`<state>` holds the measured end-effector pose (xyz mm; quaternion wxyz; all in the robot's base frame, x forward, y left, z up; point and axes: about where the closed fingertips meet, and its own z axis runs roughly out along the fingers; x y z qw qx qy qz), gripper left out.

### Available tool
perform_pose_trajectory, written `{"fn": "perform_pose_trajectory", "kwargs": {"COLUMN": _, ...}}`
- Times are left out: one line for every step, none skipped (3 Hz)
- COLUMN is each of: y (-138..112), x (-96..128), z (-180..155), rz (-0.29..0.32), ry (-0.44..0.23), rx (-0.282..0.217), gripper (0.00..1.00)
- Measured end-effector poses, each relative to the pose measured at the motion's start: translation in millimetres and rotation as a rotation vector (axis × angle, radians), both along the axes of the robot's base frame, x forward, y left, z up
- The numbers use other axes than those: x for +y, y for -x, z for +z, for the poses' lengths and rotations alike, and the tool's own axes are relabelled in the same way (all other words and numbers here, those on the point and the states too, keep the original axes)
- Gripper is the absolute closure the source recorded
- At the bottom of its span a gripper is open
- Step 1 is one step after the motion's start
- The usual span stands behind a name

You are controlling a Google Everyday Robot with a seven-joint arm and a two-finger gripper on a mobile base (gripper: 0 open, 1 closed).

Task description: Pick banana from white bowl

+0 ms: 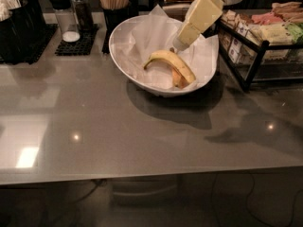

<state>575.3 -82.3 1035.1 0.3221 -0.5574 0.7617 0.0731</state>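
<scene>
**Gripper poised over the banana, down and to the left**

The banana (169,61) was found lying on crumpled paper in the white bowl (118,56) on the table (142,141). Its long axis ran from upper left to lower right, with the stem end at the left. The gripper (182,42) was held just above and slightly right of the banana's middle, slanted down-left from the upper right. Whether the gripper was apart or together could not be told. A short descent was judged to be what remained.

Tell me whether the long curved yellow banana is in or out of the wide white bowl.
In: the banana lies on crumpled paper inside the white bowl; the cream gripper hovers over the bowl.
</scene>
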Motion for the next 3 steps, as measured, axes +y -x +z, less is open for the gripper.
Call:
{"fn": "perform_pose_trajectory", "kwargs": {"y": 1, "x": 5, "z": 0, "rz": 0.011, "ry": -0.014, "rx": -0.01, "gripper": 0.0}}
{"fn": "perform_pose_trajectory", "kwargs": {"y": -16, "x": 11, "z": -26, "rz": -0.028, "ry": -0.097, "rx": 0.047, "gripper": 0.0}}
{"fn": "perform_pose_trajectory", "kwargs": {"y": -40, "x": 23, "z": -66, "rz": -0.058, "ry": -0.126, "rx": 0.14, "gripper": 0.0}}
